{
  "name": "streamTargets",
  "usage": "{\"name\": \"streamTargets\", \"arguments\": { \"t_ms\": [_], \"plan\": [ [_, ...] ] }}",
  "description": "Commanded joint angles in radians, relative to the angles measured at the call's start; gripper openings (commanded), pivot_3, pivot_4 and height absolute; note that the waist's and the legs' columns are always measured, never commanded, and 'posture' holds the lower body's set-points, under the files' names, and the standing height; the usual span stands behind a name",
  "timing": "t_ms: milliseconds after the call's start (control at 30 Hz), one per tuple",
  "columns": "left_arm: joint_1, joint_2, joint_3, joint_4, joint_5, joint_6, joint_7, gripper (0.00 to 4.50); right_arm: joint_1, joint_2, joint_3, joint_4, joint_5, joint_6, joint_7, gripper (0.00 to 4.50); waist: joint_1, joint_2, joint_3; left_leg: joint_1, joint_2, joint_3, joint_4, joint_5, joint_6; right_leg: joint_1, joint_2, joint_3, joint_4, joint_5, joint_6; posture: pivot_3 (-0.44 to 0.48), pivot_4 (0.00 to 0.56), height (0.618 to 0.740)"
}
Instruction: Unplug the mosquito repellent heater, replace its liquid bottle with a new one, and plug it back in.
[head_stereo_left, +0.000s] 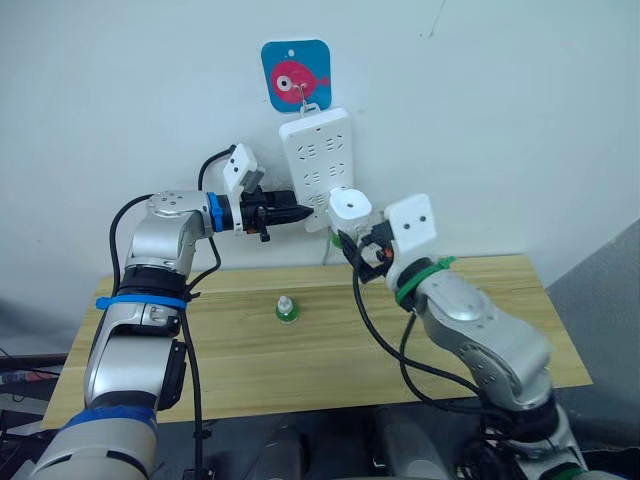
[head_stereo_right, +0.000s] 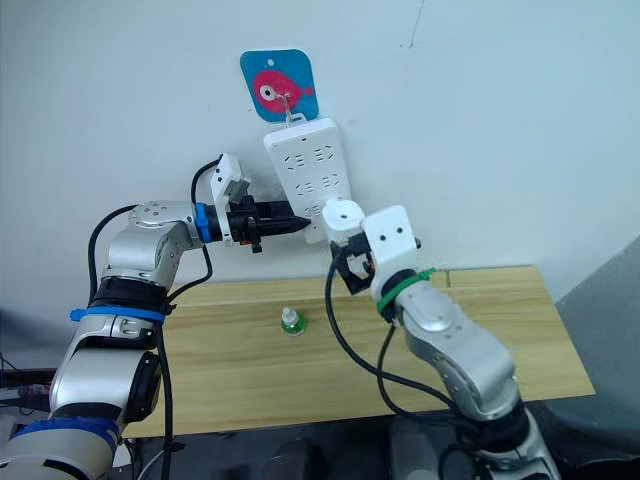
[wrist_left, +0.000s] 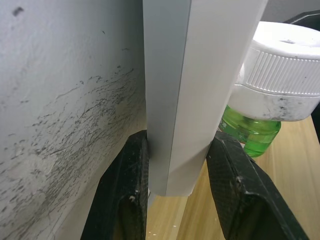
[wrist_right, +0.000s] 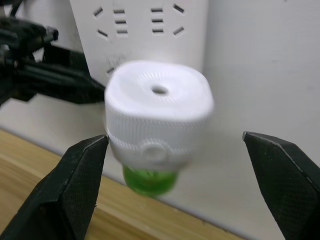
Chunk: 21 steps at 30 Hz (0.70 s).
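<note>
The mosquito repellent heater (head_stereo_left: 351, 205), a white rounded unit with a vent hole on top, sits against the lower end of the white power strip (head_stereo_left: 318, 160) hanging on the wall. Its green liquid bottle (wrist_right: 149, 180) is screwed in underneath. My left gripper (head_stereo_left: 300, 213) is shut on the strip's left edge near the bottom, with one black finger (wrist_left: 127, 190) on each side of it. My right gripper (wrist_right: 175, 140) is open around the heater, whose body is closer to one finger; neither finger clearly touches it. A second small green bottle (head_stereo_left: 287, 310) with a white tip stands upright on the wooden table (head_stereo_left: 480, 330).
The strip hangs from a hook on a blue sticker with a pink fish (head_stereo_left: 296, 75). The wall is directly behind both grippers. The table's front edge runs close to the robot, and its right end stops near a grey panel.
</note>
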<state>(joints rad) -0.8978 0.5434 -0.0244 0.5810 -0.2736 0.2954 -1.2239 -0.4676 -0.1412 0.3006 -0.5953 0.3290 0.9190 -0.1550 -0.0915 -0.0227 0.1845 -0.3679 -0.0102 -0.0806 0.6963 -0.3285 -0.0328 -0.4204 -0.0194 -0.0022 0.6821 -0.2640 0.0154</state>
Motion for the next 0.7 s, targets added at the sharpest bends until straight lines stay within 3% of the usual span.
{"name": "streamTargets", "arguments": {
  "t_ms": [33,267,367,467,700],
  "plan": [
    [-0.006,0.012,0.03,-0.051,-0.018,-0.012,0.004,1.31,-0.037,0.052,-0.016,0.028,-0.043,-0.06,0.003,4.5,0.0,0.0,0.0,0.0,0.0,0.0,0.0,0.0,0.0,0.0,0.0,0.0,0.0,0.0,0.0,-0.182,0.157,0.74],
    [0.004,0.017,0.036,-0.065,-0.017,-0.007,0.013,1.31,-0.055,0.121,-0.015,0.086,-0.08,-0.094,0.042,4.5,-0.005,0.0,0.0,0.0,0.0,0.0,0.0,0.0,0.0,0.0,0.0,0.0,0.001,0.0,0.0,-0.174,0.157,0.74],
    [0.005,0.017,0.037,-0.068,-0.017,-0.005,0.016,1.31,-0.053,0.148,-0.026,0.098,-0.087,-0.096,0.051,3.96,-0.008,0.0,0.0,0.0,0.0,0.0,0.0,0.0,0.0,0.0,0.0,0.001,0.001,0.0,0.0,-0.167,0.157,0.74],
    [0.004,0.017,0.038,-0.07,-0.016,-0.003,0.019,1.31,-0.052,0.166,-0.039,0.104,-0.087,-0.097,0.06,2.99,-0.008,0.0,0.0,0.0,0.0,0.0,0.0,0.0,0.0,0.0,0.0,0.001,0.001,0.0,0.0,-0.168,0.157,0.74],
    [0.002,0.019,0.035,-0.063,-0.008,-0.008,0.031,1.31,-0.048,0.179,-0.047,0.084,-0.087,-0.078,0.081,2.94,-0.009,0.0,0.0,0.0,0.0,0.0,0.0,0.0,0.0,-0.001,0.0,0.001,0.002,0.0,0.0,-0.171,0.158,0.74]
  ]
}}
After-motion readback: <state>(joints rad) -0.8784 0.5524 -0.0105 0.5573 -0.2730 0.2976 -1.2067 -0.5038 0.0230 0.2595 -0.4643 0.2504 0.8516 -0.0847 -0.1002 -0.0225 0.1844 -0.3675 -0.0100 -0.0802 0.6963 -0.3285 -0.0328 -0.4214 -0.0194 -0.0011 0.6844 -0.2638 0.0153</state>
